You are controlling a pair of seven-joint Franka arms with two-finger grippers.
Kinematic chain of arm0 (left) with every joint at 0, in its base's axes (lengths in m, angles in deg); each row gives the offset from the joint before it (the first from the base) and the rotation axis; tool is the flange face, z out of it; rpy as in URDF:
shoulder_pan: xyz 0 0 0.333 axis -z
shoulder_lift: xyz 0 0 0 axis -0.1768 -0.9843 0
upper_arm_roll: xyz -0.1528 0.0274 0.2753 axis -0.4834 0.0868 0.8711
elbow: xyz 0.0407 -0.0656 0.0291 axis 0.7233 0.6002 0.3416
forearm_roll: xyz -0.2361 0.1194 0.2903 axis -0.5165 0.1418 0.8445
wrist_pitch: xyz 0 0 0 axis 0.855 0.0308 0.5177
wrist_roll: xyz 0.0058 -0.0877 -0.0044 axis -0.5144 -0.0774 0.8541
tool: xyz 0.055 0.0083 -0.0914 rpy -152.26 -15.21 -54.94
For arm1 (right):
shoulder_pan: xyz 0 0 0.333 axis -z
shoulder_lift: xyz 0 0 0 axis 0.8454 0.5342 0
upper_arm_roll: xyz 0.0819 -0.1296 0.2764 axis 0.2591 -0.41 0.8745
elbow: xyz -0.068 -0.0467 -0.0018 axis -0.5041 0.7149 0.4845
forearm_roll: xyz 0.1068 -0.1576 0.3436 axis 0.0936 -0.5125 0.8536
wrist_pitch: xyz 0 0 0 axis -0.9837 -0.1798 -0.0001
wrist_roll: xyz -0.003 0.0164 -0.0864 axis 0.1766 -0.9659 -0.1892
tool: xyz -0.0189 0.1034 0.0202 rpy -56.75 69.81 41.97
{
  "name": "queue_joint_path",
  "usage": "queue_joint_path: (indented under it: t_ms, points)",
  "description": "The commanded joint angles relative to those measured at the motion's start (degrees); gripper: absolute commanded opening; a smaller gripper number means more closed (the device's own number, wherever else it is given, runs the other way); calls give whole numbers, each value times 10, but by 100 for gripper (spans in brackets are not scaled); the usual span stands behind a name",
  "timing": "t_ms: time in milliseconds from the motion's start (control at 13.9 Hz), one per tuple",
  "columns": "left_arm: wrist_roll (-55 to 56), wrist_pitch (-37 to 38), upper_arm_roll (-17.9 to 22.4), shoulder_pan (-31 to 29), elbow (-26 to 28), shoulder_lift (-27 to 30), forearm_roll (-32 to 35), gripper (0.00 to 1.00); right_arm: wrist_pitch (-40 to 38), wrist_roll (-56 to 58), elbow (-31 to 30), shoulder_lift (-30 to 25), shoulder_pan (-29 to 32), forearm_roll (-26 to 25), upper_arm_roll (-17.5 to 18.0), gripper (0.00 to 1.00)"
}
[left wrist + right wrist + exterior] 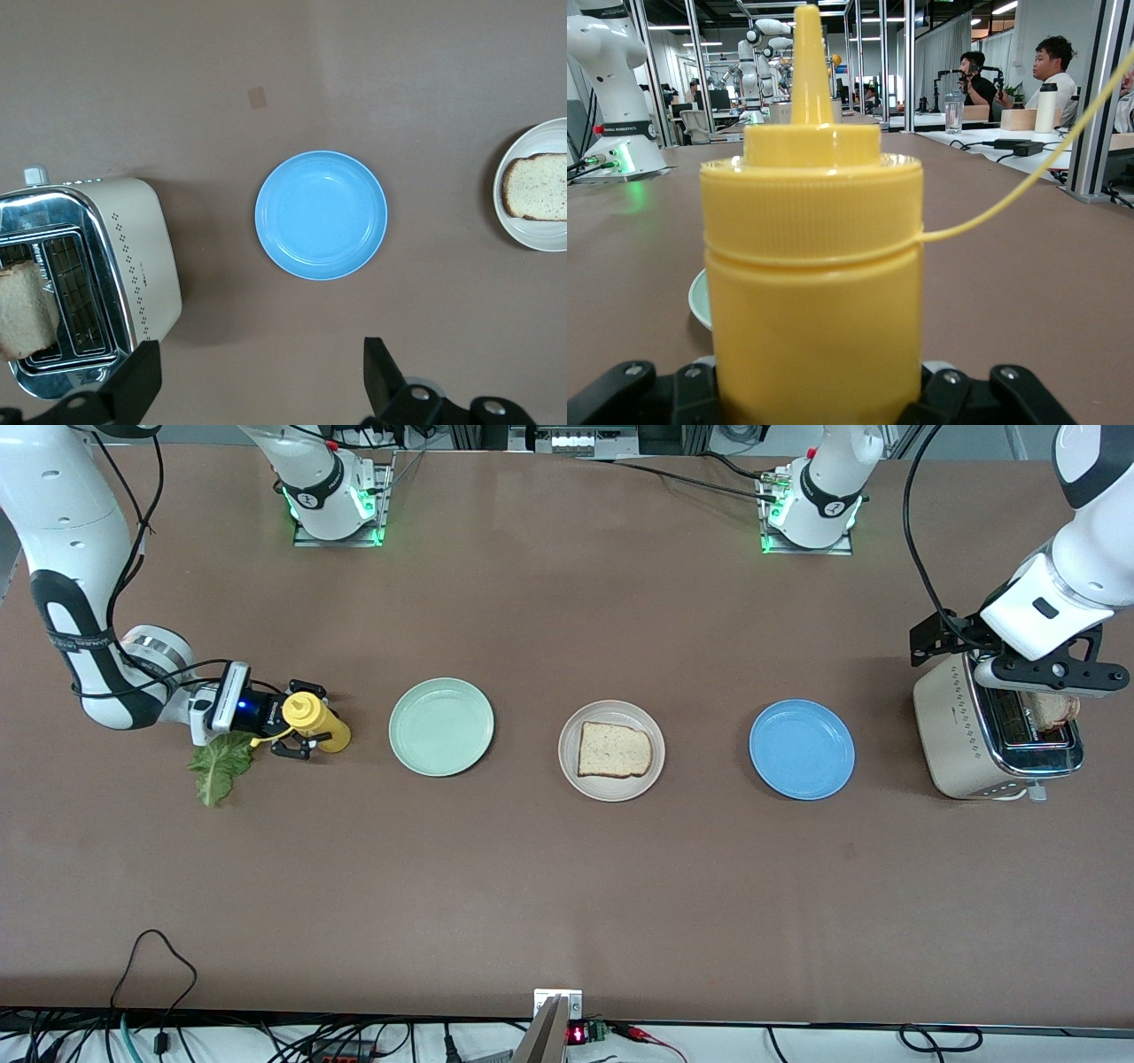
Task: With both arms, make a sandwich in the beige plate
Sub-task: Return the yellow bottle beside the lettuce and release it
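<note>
Front view: right pincer (299, 731) seemingly around bottle (316, 722).

You have two glossy white arms with rounded joints. The right arm (62, 558) carries a black oval inlay on its forearm, small dark screw holes along its link, black cables looped around it and a silver wrist ring. The left arm (1076, 558) shows a black band near its upper joint and one black cable. Each base wears a black ring and glows green. Both grippers are matte black.
</note>
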Motion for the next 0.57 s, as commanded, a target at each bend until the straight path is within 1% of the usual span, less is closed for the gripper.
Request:
queue_joint_path:
  t_ms: [0,72,144,359,503]
  points:
    - [-12,8,2,0,-3,3,-8,100,-21,8,15,15,16,5,9,68]
    - [-12,8,2,0,-4,3,-8,100,-23,7,20,17,19,4,9,86]
    - [-12,8,2,0,-4,3,-8,100,-23,6,22,17,25,3,8,100]
    - [-12,8,2,0,-4,3,-8,100,-23,-5,41,16,46,-8,7,100]
    - [-12,8,2,0,-4,3,-8,100,-27,-28,43,15,69,-34,7,100]
